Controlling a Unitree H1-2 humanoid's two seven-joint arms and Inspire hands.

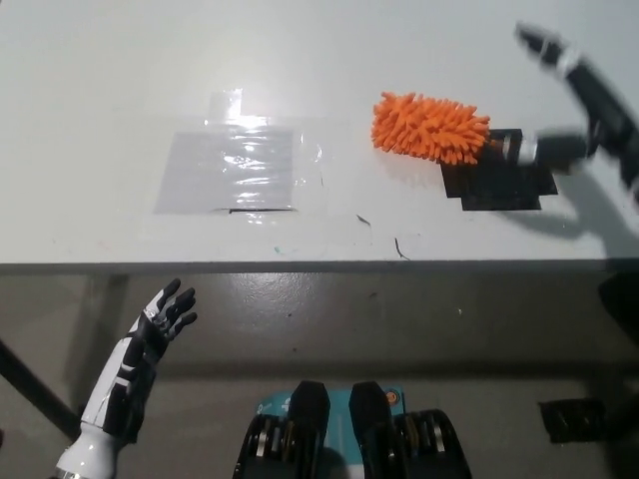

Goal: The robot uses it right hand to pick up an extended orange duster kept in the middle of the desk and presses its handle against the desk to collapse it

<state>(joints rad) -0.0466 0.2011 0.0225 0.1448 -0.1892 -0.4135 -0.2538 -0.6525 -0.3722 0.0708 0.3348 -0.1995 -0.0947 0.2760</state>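
Orange duster [431,127] is seen lying on the counter [120,60], right of centre, fluffy head pointing left, handle [519,148] running right across a patch of black tape [499,183]. The right hand [589,110] comes in blurred from the right edge; one of its fingers [544,42] is stuck out upward. Whether the handle is actually clamped cannot be told from the blur.

Left of the duster, a clear taped plastic sheet [240,165] is stuck flat to the counter, well apart. Left hand [160,319] is parked below the counter edge, fingers spread, nothing held.

Risks, as judged: a grasp at the very handle end could let the head droop or the duster twist out on lift. If pressed off-axis, the handle may skid on the smooth counter instead of telescoping.
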